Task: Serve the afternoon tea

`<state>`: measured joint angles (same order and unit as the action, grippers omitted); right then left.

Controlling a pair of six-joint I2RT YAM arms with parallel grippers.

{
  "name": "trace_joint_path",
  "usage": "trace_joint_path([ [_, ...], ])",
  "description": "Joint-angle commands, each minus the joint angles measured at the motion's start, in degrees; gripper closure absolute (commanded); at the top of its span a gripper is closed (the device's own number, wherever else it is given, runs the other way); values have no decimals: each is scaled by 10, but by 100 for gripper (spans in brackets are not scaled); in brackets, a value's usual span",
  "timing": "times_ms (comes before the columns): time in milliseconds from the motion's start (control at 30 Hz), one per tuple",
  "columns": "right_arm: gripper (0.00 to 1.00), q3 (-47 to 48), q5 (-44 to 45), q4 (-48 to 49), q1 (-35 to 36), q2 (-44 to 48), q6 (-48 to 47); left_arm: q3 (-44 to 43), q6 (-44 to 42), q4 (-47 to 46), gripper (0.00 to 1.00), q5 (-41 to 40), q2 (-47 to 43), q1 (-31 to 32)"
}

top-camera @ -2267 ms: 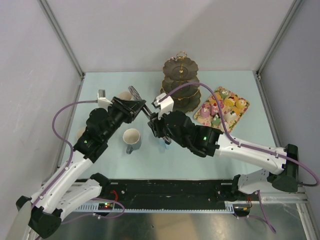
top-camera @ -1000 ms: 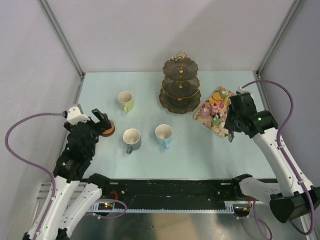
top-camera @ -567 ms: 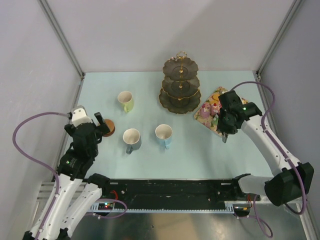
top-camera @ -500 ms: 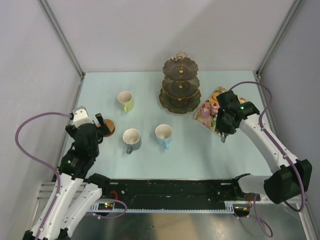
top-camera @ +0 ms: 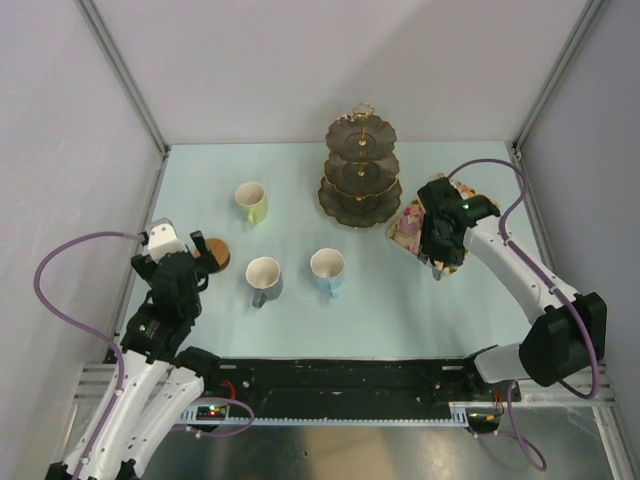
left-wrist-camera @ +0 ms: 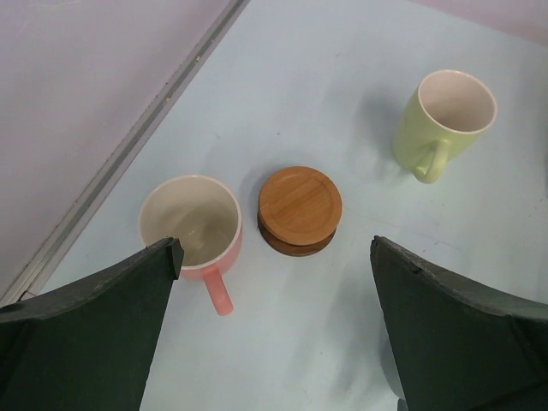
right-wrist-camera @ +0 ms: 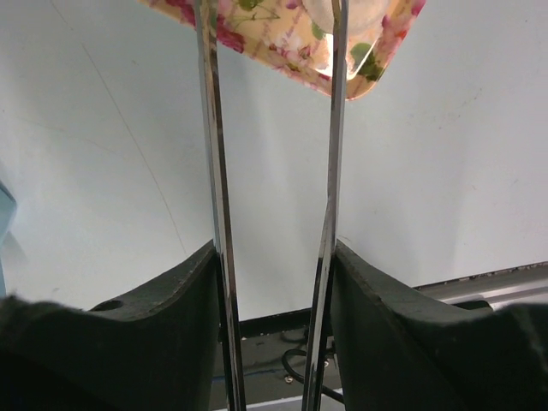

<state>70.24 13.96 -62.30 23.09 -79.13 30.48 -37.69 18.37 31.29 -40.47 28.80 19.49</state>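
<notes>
Four I count: yellow-green mug, pink mug, grey mug, blue mug; one stand; two stacked coasters mid-frame. Left hand wide, right hand narrowly parted.

Left arm folded low on its side, left gripper spread to its widest, angled downward. Right arm stretched forward, wrist bent steeply down, right gripper with thin blades parted, nothing between them.
</notes>
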Motion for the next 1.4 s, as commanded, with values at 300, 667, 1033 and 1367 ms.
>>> trace_joint_path([
  [300, 46, 42, 38, 18, 7, -51, 20, 12, -22, -45, 0, -30, -18, 4],
  [667, 50, 41, 48, 31, 11, -86, 23, 15, -26, -49, 0, -28, -19, 7],
  [1033, 66, 61, 95, -16, 33, -51, 13, 16, -29, -53, 0, -29, -17, 8],
  [1367, 67, 113, 146, 2, 133, -14, -43, 16, -31, -54, 0, -25, -13, 9],
])
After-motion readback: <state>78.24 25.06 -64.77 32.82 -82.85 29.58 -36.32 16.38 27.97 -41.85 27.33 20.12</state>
